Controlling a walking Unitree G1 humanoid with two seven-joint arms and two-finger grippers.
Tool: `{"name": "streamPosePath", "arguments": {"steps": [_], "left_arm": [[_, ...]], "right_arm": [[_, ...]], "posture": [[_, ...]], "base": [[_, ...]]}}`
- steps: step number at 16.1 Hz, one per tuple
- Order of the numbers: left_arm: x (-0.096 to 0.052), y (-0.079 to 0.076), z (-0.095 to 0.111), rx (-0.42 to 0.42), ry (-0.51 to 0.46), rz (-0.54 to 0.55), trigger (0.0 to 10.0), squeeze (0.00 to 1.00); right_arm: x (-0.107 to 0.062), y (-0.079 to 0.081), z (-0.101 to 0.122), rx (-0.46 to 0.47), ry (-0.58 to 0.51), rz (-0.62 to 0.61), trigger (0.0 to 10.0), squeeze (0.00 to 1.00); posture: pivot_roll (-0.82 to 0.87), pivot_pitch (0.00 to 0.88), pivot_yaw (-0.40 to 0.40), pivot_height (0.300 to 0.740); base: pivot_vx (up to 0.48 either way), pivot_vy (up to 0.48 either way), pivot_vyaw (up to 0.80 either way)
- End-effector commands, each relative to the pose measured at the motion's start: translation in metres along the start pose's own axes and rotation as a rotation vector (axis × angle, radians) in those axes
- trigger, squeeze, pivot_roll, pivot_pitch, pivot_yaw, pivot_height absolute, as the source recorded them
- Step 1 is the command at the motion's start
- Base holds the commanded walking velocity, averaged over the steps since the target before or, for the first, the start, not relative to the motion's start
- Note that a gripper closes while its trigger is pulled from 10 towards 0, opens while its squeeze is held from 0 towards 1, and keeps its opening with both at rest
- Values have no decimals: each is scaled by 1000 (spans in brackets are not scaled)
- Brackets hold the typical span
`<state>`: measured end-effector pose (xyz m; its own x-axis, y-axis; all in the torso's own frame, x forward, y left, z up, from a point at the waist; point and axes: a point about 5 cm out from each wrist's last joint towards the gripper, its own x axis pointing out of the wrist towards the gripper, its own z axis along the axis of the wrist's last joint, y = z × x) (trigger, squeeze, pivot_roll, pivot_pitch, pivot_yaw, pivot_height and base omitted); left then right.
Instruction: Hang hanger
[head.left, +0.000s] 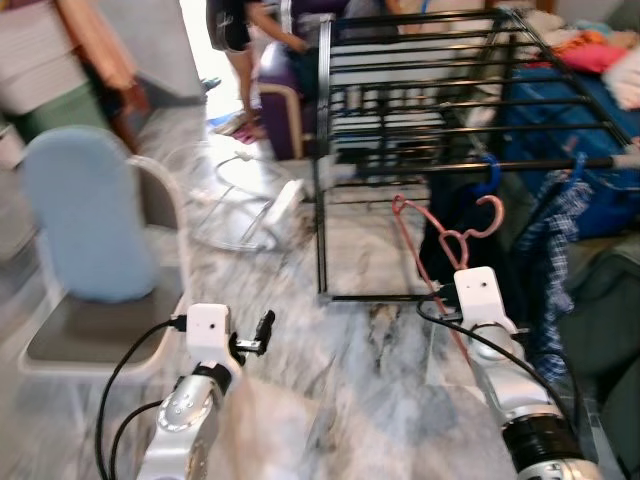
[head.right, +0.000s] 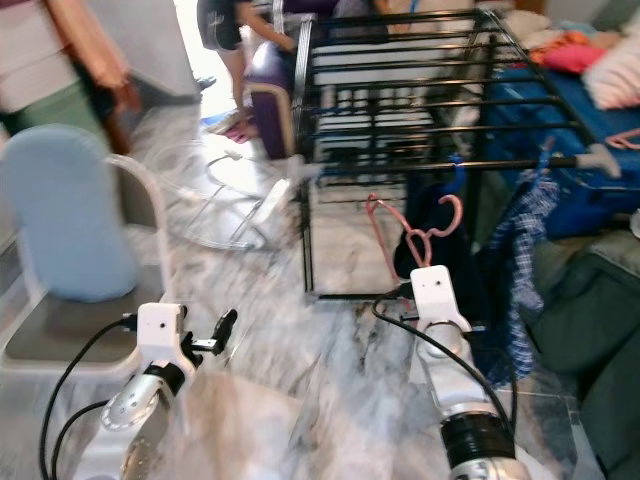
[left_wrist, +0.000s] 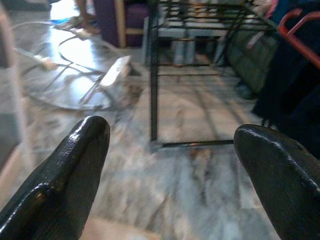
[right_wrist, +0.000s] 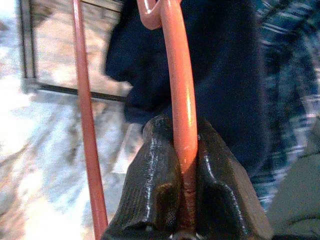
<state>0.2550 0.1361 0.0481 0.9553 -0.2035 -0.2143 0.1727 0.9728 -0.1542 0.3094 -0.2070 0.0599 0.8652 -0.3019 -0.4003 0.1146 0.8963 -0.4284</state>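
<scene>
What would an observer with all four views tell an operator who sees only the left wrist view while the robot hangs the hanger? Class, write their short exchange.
Operator: I see a red hanger at the edge of my view. Is anything holding it?
Observer: Yes. The right gripper is shut on one bar of the hanger.
Operator: Is its hook on the rack yet?
Observer: Not yet. In the head views the hook sits below the rack's front rail, in front of a dark garment hanging there.
</scene>
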Motion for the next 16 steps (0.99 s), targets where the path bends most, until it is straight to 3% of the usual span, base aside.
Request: {"name": "streamPosePath", "arguments": {"steps": [1, 5, 10, 16], "left_arm": [[1, -3, 0, -3, 9, -14, 10000, 0], [1, -4, 0, 4, 10, -12, 10000, 0], [0, -3, 0, 2, 8, -7, 10000, 0], [-1, -5, 0, 6, 16, -16, 10000, 0]], "right_arm": [[1, -4, 4, -14, -22, -5, 10000, 0], [1, 3, 11, -66, -69, 28, 10000, 0], [3, 10, 18, -107, -110, 56, 10000, 0], [20, -1, 44, -83, -105, 17, 10000, 0]], "posture": [[-127, 0, 52, 740], [-127, 0, 52, 740], [-116, 0, 49, 740], [-106, 0, 48, 740]], "base": [[345, 334, 0], [292, 382, 0], [0, 0, 0], [0, 0, 0]]}}
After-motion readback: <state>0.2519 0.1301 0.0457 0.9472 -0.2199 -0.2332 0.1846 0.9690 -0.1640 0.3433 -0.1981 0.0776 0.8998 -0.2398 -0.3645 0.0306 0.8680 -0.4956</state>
